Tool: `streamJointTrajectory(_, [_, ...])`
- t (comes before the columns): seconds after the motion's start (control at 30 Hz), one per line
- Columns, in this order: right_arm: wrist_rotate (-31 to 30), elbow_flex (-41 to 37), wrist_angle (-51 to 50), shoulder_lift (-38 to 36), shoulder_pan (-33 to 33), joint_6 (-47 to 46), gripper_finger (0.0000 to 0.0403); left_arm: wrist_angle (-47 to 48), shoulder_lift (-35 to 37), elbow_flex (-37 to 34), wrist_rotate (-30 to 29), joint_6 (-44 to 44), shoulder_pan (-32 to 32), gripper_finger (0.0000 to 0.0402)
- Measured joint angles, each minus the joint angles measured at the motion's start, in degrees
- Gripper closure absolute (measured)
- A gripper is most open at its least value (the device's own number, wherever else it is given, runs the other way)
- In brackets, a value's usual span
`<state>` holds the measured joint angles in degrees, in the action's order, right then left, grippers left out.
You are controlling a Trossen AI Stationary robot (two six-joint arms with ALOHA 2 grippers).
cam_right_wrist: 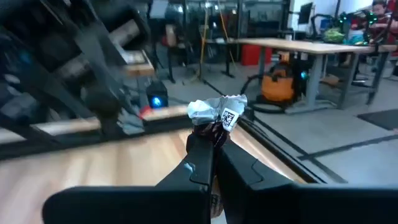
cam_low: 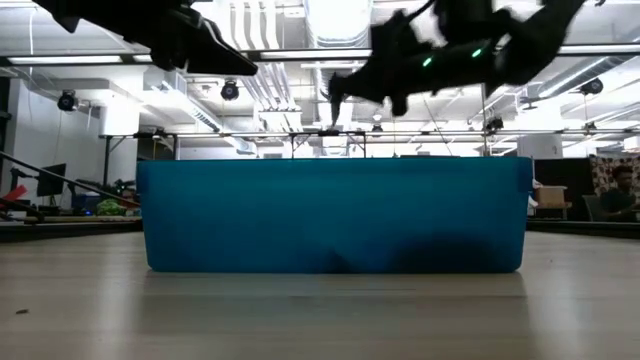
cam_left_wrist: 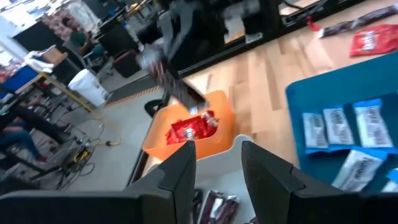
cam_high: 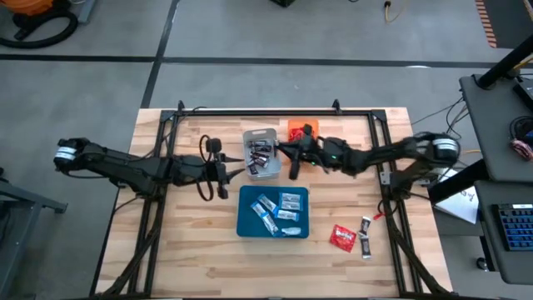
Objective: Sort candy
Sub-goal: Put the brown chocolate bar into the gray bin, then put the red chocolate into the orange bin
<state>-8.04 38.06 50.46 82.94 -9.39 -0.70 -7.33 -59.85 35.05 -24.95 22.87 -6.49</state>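
- Left gripper (cam_high: 236, 172), dark and two-fingered, hangs just left of the grey rectangular plastic tray (cam_high: 261, 152); its fingers (cam_left_wrist: 180, 171) stand partly apart with nothing between them.
- Dark brown mini bars (cam_high: 261, 152) lie inside that grey tray, near the middle of the pale wooden slatted table (cam_high: 200, 250).
- Blue rectangular plastic tray (cam_high: 250, 218), just in front of the grey one, holds blue-and-white wrapped bars (cam_high: 277, 211).
- Right gripper (cam_high: 283, 151) reaches in from the right over the grey tray's right edge, fingers closed tight on a small dark bar with a crinkled silver wrapper end (cam_right_wrist: 217, 115).
- Orange plastic tray (cam_high: 296, 128), mostly hidden under the right arm in the high view, holds shiny red packets (cam_left_wrist: 191, 129).
- One more shiny red packet (cam_high: 343, 237) lies loose on the table right of the blue tray.
- Beside it lie what look like two dark mini bars (cam_high: 366, 234), though they are too small to be sure.
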Motion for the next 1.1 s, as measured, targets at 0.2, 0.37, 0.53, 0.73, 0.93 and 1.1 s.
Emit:
streamJointTrajectory(0.2, [0.59,5.96,-0.54,10.44,-5.23,-0.38,0.0394,0.09,0.30,-0.01,0.02,0.02,3.90,0.0287])
streamJointTrajectory(0.37, [0.58,9.57,-0.52,16.64,-7.90,-1.69,0.0394,0.68,0.35,-0.07,-0.69,0.30,7.56,0.0287])
streamJointTrajectory(0.53, [2.03,12.07,-2.86,20.34,-9.11,-2.03,0.0377,0.61,0.39,-0.09,-1.07,0.63,10.68,0.0287])
streamJointTrajectory(0.73, [2.09,16.79,-13.97,21.88,-10.07,-2.92,0.0311,0.47,0.39,-0.09,-1.07,0.63,13.00,0.0287])
streamJointTrajectory(0.93, [2.60,19.03,-22.33,20.80,-10.03,-3.00,0.0248,0.45,0.37,-0.10,-1.05,-1.58,13.10,0.0287])
streamJointTrajectory(1.1, [3.50,19.64,-28.87,18.21,-9.84,-3.87,0.0213,0.63,0.37,-0.28,-1.05,-5.24,12.97,0.0287])
